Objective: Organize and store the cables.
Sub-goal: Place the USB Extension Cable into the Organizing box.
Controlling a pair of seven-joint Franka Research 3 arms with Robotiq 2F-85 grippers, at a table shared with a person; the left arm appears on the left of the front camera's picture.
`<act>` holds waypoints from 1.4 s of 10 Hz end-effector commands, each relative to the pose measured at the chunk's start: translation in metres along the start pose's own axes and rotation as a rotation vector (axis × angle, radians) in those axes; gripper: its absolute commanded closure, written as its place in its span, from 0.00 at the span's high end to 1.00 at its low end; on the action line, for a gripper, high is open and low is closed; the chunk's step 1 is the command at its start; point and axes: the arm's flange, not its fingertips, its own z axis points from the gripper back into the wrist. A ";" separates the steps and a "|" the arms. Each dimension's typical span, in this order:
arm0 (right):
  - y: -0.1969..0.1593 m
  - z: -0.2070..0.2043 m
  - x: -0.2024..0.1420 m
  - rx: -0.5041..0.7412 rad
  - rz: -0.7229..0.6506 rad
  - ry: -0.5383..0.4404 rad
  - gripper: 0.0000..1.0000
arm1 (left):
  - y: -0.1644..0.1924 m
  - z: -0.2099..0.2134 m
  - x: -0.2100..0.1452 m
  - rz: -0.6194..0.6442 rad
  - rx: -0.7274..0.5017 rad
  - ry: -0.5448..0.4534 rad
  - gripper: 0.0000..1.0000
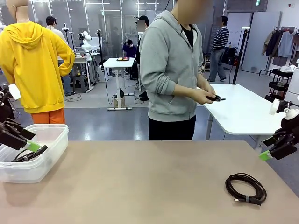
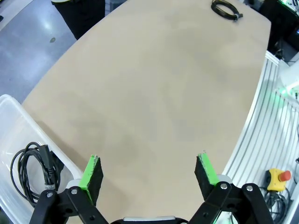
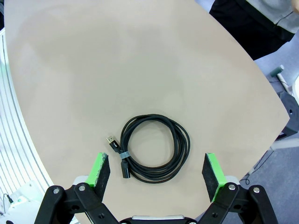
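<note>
One coiled black cable (image 1: 245, 188) lies flat on the tan table near its right front; the right wrist view shows this cable (image 3: 154, 147) tied at one side, with a small plug end. My right gripper (image 1: 267, 148) hangs open above and to the right of it, and in its own view the right gripper (image 3: 156, 171) is empty. A second coiled cable (image 1: 28, 155) lies inside the clear bin (image 1: 51, 140) at the left. My left gripper (image 1: 29, 139) is open over the bin's near edge, the left gripper (image 2: 149, 172) holding nothing. That cable (image 2: 32, 168) rests in the bin (image 2: 14, 116).
A person in a grey hoodie stands at the far side, holding a small black object (image 1: 215, 98) in both hands. The first cable (image 2: 226, 9) shows far off in the left wrist view. A white table (image 1: 247, 112) stands behind at the right.
</note>
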 end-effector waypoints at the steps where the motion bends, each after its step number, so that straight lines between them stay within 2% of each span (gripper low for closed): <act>1: -0.001 0.000 0.001 0.008 0.003 0.004 1.00 | -0.003 -0.001 0.001 0.010 0.002 0.006 1.00; 3: 0.000 0.000 0.000 0.000 0.000 0.000 1.00 | -0.003 -0.001 0.001 0.010 0.002 0.006 1.00; 4: 0.009 0.000 0.011 0.052 0.071 0.051 1.00 | -0.003 -0.001 0.001 0.010 0.002 0.006 1.00; 5: 0.019 -0.013 0.021 0.144 0.189 0.123 1.00 | -0.003 -0.001 0.001 0.010 0.002 0.006 1.00; 6: 0.022 -0.036 0.028 0.189 0.259 0.242 1.00 | -0.003 -0.001 0.001 0.010 0.002 0.006 1.00; 8: 0.029 -0.083 0.038 0.266 0.346 0.401 1.00 | -0.003 -0.001 0.001 0.010 0.002 0.006 1.00; 10: 0.035 -0.115 0.041 0.274 0.290 0.512 1.00 | -0.003 -0.001 0.001 0.010 0.002 0.006 1.00; 11: 0.040 -0.129 0.040 0.284 0.248 0.533 1.00 | -0.003 -0.001 0.001 0.010 0.002 0.006 1.00; 12: 0.045 -0.145 0.036 0.236 0.219 0.621 1.00 | -0.003 -0.001 0.001 0.010 0.002 0.006 1.00; 14: 0.049 -0.158 0.029 0.220 0.174 0.679 1.00 | -0.003 -0.001 0.001 0.010 0.002 0.006 1.00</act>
